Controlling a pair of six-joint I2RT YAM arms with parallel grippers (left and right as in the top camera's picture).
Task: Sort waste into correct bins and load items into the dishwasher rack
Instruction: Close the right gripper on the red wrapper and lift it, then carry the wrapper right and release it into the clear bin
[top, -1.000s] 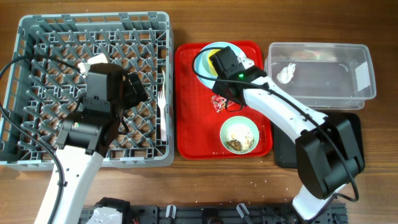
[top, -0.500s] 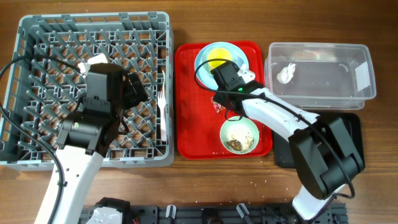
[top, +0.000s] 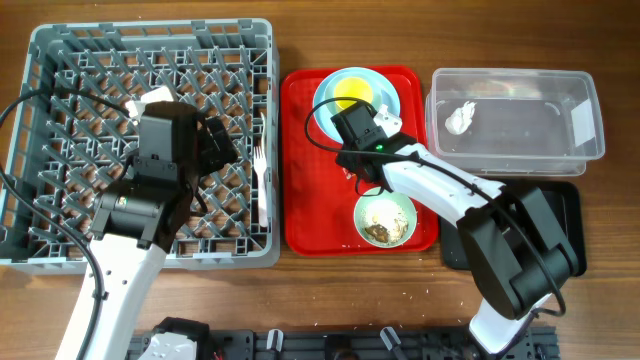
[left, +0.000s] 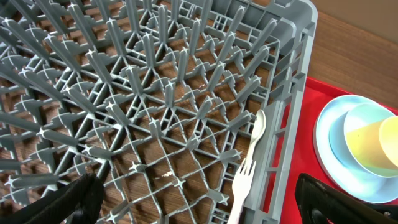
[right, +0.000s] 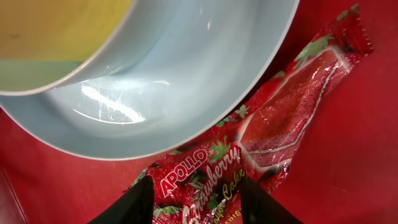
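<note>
While the left arm holds the same spot over the dishwasher rack (top: 150, 28) as a second ago, the right arm has slid toward the front left. The right gripper (right: 199, 199) is now down at the wrapper (right: 273, 124), and the cup and part of the plate (top: 328, 108) show in the overhead view.

The left gripper (left: 198, 186) is spread wide with nothing between its fingers. The right gripper's fingers (right: 138, 200) stand part-spread astride the wrapper's near end, close to its edges. The wrapper lies flat on the red tray (top: 305, 200), just beside the plate's rim.

The wrapper reads "APOLLO", "Strawberry" and "Cake". The white sticker on the tub is unreadable.

- Rack: grey plastic, square, peg lattice, open-grid walls.
- Clear tub (top: 530, 125): see-through plastic, rounded rim, crumpled white tissue (top: 459, 118) inside.
- Red tray: flat and glossy.
- Black tray (top: 455, 250): mostly hidden under the right arm.
- Plate: round, light blue, shiny, with the yellow cup sitting on it.
- Mint bowl (top: 362, 210): on the red tray, holding brown and white scraps (top: 380, 232).
- Wrapper: red, shiny, crinkled foil.
- White plastic fork (left: 239, 186) and spoon (left: 259, 124): inside the rack along its right wall.
</note>
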